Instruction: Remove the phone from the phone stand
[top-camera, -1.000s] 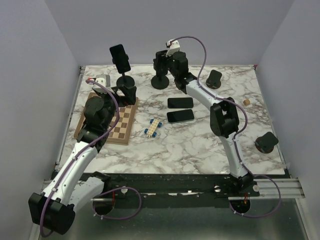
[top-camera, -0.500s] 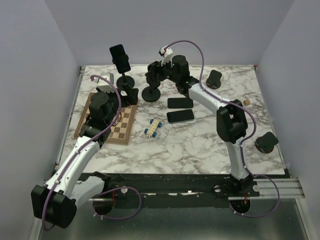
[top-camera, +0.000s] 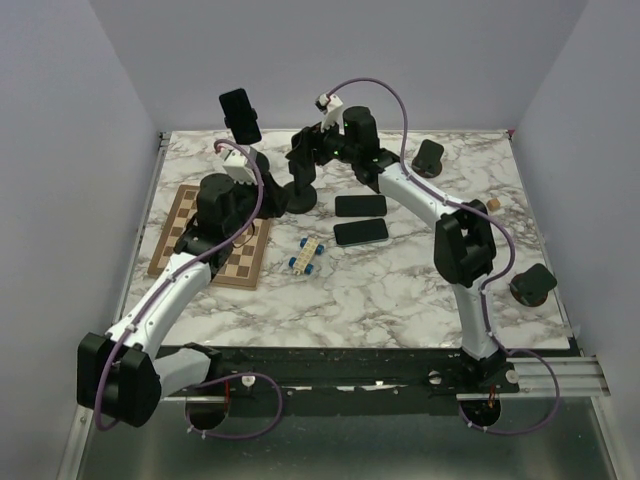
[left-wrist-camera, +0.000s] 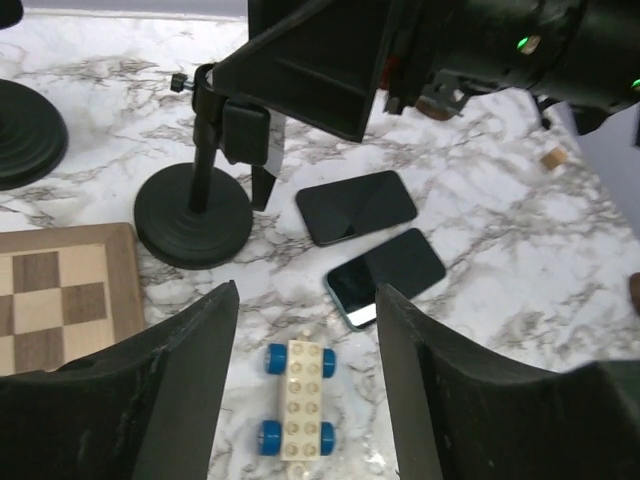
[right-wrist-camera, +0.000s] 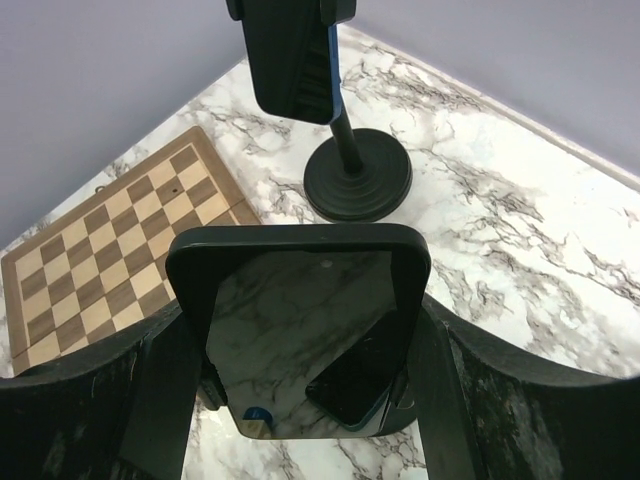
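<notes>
A black phone (right-wrist-camera: 300, 330) sits in the clamp of a black phone stand (left-wrist-camera: 193, 215). My right gripper (right-wrist-camera: 300, 345) is shut on this phone's two sides. In the top view the right gripper (top-camera: 308, 150) holds the phone (top-camera: 299, 146) above the stand's round base (top-camera: 299, 196). The left wrist view shows the phone's back (left-wrist-camera: 310, 70) still in the clamp, with the base on the table. My left gripper (left-wrist-camera: 305, 300) is open and empty. It hovers just left of the base in the top view (top-camera: 268, 197).
A second stand (top-camera: 250, 160) holds another phone (top-camera: 240, 115) at the back left. Two phones (top-camera: 360, 205) (top-camera: 360, 231) lie flat mid-table beside a white and blue brick car (top-camera: 307, 256). A chessboard (top-camera: 212, 240) lies left. Black stands (top-camera: 428, 157) (top-camera: 532, 285) and a wooden block (top-camera: 493, 203) are at the right.
My right gripper has pulled the phone and its stand left and nearer. My left arm has swung right, towards the stand's base.
</notes>
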